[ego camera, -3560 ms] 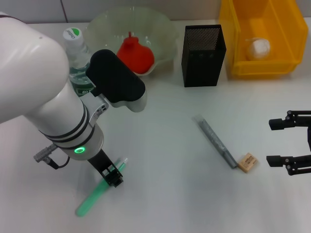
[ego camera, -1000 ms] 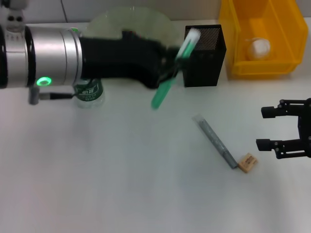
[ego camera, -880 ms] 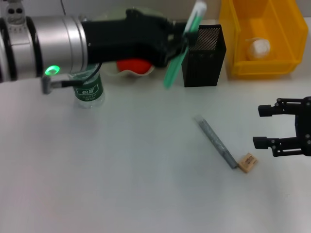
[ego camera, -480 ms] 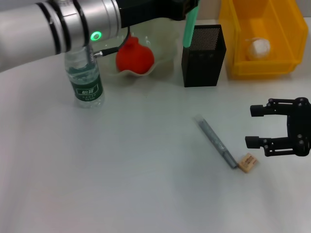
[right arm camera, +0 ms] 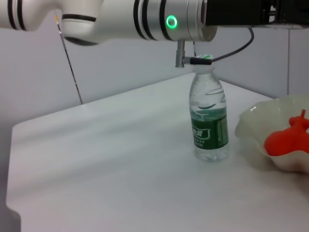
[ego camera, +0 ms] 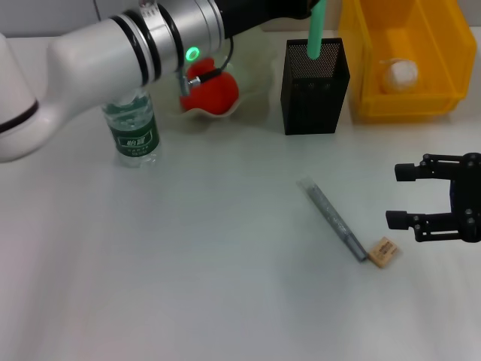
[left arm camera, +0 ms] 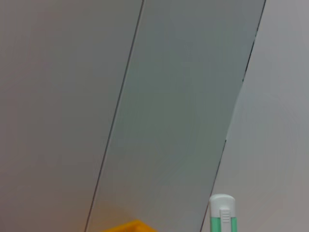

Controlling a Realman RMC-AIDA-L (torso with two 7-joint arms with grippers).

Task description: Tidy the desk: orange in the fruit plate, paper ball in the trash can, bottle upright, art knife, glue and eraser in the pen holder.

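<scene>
Moved: left arm has swung from the near-left table up over the pen holder (ego camera: 315, 85), carrying the glue (ego camera: 316, 30).
Right gripper (ego camera: 403, 195): spread, empty, waiting beside eraser (ego camera: 382, 251) and art knife (ego camera: 335, 219).
Art knife axis: diagonal, near end touching eraser.
Left gripper: out of frame, cannot tell.
Glue axis: vertical, lower end still above the holder's mouth for a clean drop.

A: The pen holder (ego camera: 315, 86) looks like matt black metal mesh, and the green stick (ego camera: 316, 30) above it like smooth plastic

B: Left of the pen holder, the fruit plate (ego camera: 252, 71) is translucent and glossy; the bottle (ego camera: 132, 128) is clear plastic with a green label. The desk (ego camera: 225, 263) is smooth matt white, the bin (ego camera: 402, 56) glossy yellow plastic
</scene>
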